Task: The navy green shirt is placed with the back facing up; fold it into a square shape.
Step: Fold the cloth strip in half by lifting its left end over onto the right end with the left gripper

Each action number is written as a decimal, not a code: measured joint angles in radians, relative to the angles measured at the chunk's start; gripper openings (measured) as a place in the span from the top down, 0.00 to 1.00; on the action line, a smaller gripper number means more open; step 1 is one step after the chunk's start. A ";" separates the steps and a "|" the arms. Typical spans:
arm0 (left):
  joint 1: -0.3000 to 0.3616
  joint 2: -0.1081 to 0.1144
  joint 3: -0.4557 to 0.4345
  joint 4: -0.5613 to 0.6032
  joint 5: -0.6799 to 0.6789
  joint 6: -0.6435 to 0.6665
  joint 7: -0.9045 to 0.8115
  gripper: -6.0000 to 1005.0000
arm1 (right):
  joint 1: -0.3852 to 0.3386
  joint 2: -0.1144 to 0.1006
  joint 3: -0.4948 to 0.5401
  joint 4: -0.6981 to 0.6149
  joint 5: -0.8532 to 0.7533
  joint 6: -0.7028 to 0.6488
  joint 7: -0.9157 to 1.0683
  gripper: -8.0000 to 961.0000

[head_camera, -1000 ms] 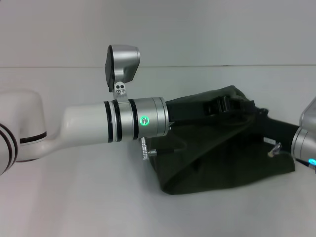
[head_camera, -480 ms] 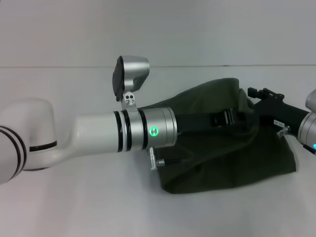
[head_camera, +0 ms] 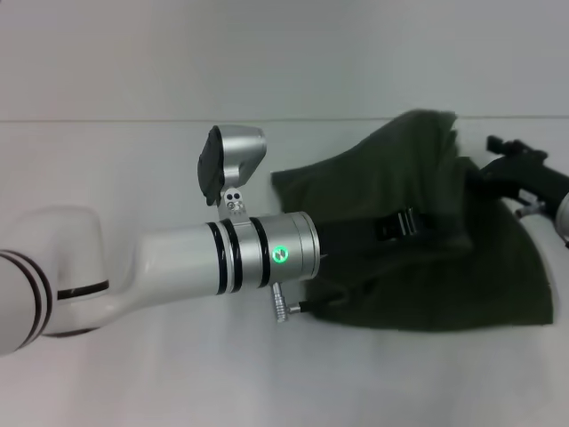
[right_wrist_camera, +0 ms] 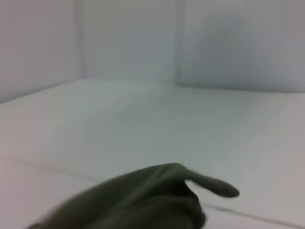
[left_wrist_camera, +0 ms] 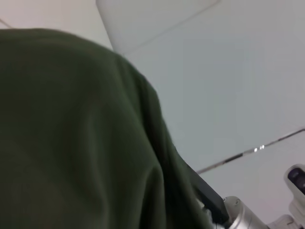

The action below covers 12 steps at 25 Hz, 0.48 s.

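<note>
My left gripper (head_camera: 427, 213) and right gripper (head_camera: 489, 160) are reaching into the navy green shirt (head_camera: 462, 276), bunched and lifted over the white tabletop (head_camera: 133, 374); whether either is clenched, I cannot tell.

left arm (head_camera: 133, 267): white tube, black rings, silver cuff, green light | silver wrist camera (head_camera: 229, 158) with black face | right arm (head_camera: 524, 173): black

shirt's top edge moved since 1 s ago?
Yes. The navy green shirt's raised edge has moved up toward the wall seam in the head view, now reaching it.
</note>
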 joint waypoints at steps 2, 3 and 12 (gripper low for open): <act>0.006 0.000 -0.024 -0.009 0.000 -0.001 0.015 0.82 | -0.003 0.000 0.000 0.003 0.061 0.028 -0.013 0.07; 0.008 0.000 -0.030 -0.011 0.000 -0.001 0.019 0.82 | -0.004 -0.001 0.000 0.004 0.076 0.033 -0.018 0.07; 0.013 0.000 -0.039 -0.014 -0.001 -0.002 0.024 0.78 | 0.000 0.000 -0.008 0.011 0.094 0.040 -0.070 0.07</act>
